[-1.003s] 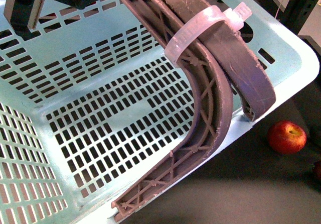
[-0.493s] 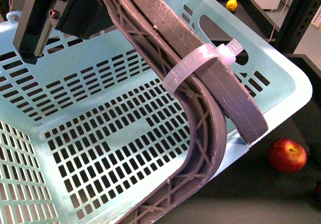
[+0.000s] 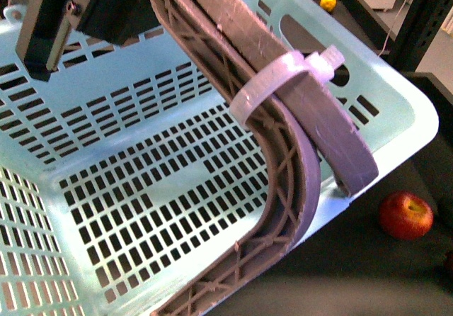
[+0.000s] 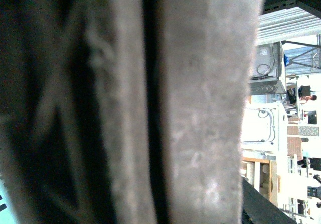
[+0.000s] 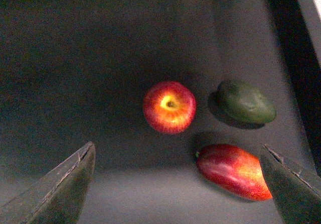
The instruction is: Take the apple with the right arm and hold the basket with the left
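Note:
The pale turquoise basket (image 3: 120, 188) fills most of the front view, tilted, its two brown ribbed handles (image 3: 297, 160) tied with a whitish band (image 3: 272, 82). My left gripper (image 3: 106, 4) is shut on the handles at the top left; in the left wrist view the blurred brown handles (image 4: 200, 108) fill the picture. The red apple (image 3: 405, 215) sits on the dark table beyond the basket's right corner. In the right wrist view the apple (image 5: 169, 106) lies below, stem dimple up, ahead of my open right gripper (image 5: 180, 184), whose fingers (image 5: 60, 189) stand wide apart.
Near the apple lie a dark green avocado-like fruit (image 5: 246, 102) and an oblong red-orange fruit (image 5: 233, 171), the latter close to my right gripper's finger. A small yellow lemon (image 3: 327, 3) rests far back on the table. A dark post (image 3: 417, 18) stands at the right.
The basket and its handles have shifted slightly in the front view, rising and tilting with my left gripper. The apple stays in place on the table.

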Action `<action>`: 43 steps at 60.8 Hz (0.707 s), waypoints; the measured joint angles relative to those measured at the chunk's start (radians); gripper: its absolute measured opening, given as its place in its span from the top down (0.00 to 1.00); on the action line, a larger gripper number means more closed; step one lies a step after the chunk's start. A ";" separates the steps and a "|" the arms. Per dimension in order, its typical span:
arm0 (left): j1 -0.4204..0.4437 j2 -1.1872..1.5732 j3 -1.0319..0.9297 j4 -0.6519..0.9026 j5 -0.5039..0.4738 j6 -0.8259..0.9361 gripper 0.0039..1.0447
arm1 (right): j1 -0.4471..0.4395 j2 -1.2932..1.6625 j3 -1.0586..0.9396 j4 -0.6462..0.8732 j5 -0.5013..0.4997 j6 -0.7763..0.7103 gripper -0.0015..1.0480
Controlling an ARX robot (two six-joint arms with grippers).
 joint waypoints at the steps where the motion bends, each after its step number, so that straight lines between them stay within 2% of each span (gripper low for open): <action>1: 0.000 0.000 0.000 0.000 0.000 0.000 0.72 | -0.002 0.040 0.016 0.003 0.002 -0.004 0.08; 14: 0.000 0.000 0.000 0.000 0.000 0.000 0.72 | -0.006 0.302 0.130 0.008 0.008 -0.014 0.08; 43: 0.000 0.000 0.000 0.000 0.000 0.000 0.72 | 0.093 0.652 0.438 -0.046 0.071 0.024 0.08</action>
